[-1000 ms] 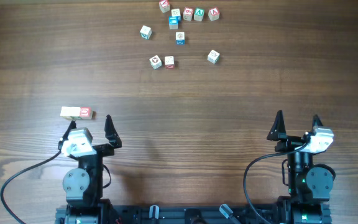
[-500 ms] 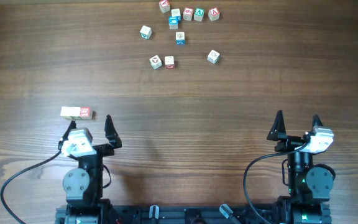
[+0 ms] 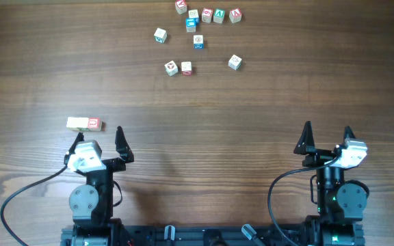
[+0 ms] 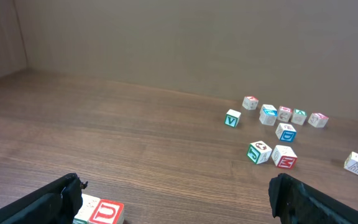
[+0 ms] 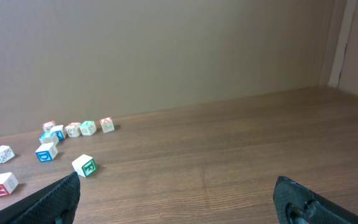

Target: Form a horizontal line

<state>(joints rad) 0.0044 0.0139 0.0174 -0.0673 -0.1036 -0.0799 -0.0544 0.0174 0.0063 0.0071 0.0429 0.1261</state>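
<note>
Our left claw (image 3: pixel 100 134) hangs with its jaws spread wide and nothing between them, low at the near left. Our right claw (image 3: pixel 327 130) is the same at the near right, gaping and empty. Just beyond the left claw, slightly to its left, lies the horizontal line (image 3: pixel 84 124): a short row of pale cubes touching side by side, with the red-marked end cube (image 4: pixel 107 211) on the right. The loose letter cubes (image 3: pixel 197 41) lie scattered well apart from it, at the far middle of the surface (image 3: pixel 217 116). We judge that the row is laid and both arms are parked. If another cube is wanted, we must reach far, grip one squarely and set it flush against the red end.
</note>
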